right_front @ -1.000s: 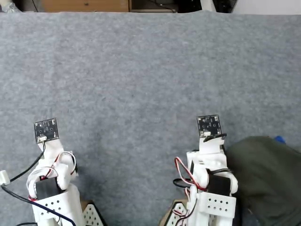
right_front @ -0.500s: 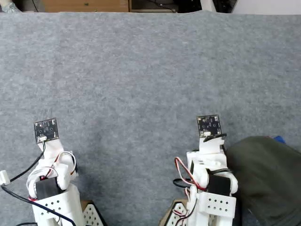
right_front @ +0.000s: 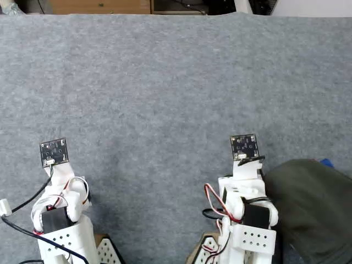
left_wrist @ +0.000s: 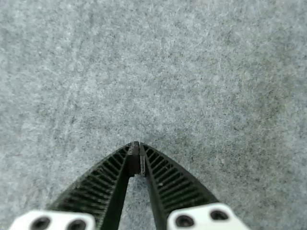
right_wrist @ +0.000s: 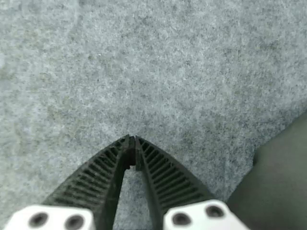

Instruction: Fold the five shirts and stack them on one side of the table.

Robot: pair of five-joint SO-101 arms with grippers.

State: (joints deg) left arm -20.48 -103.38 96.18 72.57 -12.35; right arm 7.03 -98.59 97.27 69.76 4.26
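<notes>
A dark olive shirt [right_front: 311, 206] lies in a rounded heap at the table's near right corner, with a bit of blue cloth [right_front: 327, 163] peeking out at its far edge. Its edge also shows as dark shirt fabric [right_wrist: 283, 187] beside my right gripper [right_wrist: 131, 140], which is shut with nothing in it, tips over bare felt. My left gripper [left_wrist: 136, 145] is shut and empty too, above the grey felt. Both arms sit folded back at the near edge, the left arm [right_front: 58, 203] and the right arm [right_front: 245, 203], the right one just left of the shirt heap.
Grey felt [right_front: 176, 88] covers the whole table, open across the middle and far side. Wooden furniture [right_front: 99, 6] and dark items stand beyond the far edge.
</notes>
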